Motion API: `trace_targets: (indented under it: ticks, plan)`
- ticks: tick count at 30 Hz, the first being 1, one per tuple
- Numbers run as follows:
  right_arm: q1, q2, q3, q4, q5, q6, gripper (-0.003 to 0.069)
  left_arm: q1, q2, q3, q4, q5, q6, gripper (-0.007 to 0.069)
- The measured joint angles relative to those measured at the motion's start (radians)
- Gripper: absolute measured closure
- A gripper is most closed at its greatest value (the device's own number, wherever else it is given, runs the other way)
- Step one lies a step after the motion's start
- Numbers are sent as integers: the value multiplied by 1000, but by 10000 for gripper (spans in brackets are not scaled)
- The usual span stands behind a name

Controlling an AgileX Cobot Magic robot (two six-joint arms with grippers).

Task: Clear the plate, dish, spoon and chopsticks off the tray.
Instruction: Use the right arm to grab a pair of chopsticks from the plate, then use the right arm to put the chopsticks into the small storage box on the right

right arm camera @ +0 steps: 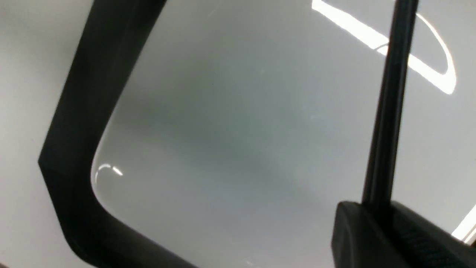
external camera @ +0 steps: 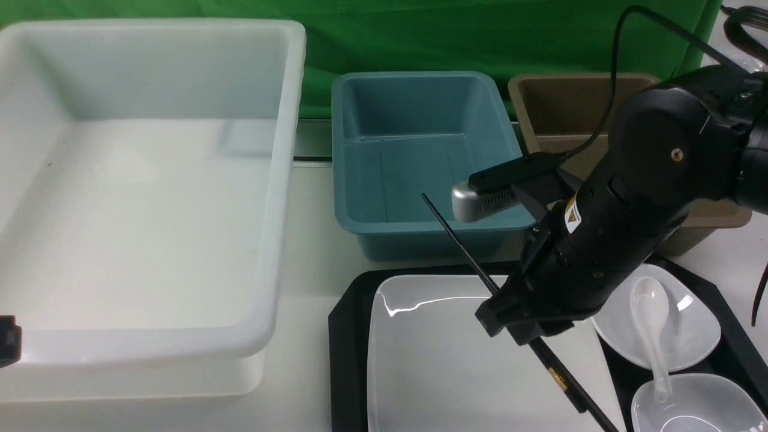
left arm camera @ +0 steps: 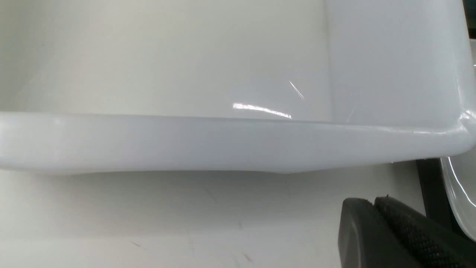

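My right gripper (external camera: pixel 510 318) is shut on the black chopsticks (external camera: pixel 462 246) and holds them tilted above the large white plate (external camera: pixel 432 360). Their thin ends point toward the blue bin. The gold-banded ends hang low over the plate. The plate lies on the black tray (external camera: pixel 348 336). The white spoon (external camera: pixel 651 324) rests across two small white dishes (external camera: pixel 690 324) at the tray's right. The right wrist view shows the gripper (right arm camera: pixel 379 204) clamped on the chopsticks (right arm camera: pixel 388 111) over the plate (right arm camera: pixel 241 130). My left gripper (left arm camera: pixel 373 201) is shut and empty, held high beside the white bin.
A large white bin (external camera: pixel 150 180) stands at the left, its rim right in front of the left wrist camera (left arm camera: pixel 223 141). A blue bin (external camera: pixel 420 156) stands behind the tray. A brown bin (external camera: pixel 564 102) stands at the back right, partly hidden by the right arm.
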Motion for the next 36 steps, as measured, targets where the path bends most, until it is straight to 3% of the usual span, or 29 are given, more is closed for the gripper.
trace_targets:
  ticks: [7, 14, 23, 29, 36]
  plan:
    - [-36, 0, -58, 22, 61, -52, 580, 0, 0, 0, -3, 0, 0, 607]
    - [-296, 115, -376, 28, 95, -120, 580, 0, 0, 0, -14, -10, 0, 607]
    - [-510, 495, -923, 28, 115, -125, 580, 0, 0, 0, -15, -10, 0, 607]
    - [-553, 672, -1142, 19, 86, -125, 580, 0, 0, 0, -15, -10, 0, 607]
    - [-552, 749, -1159, 16, 35, -126, 580, 0, 0, 0, -16, -15, 0, 607]
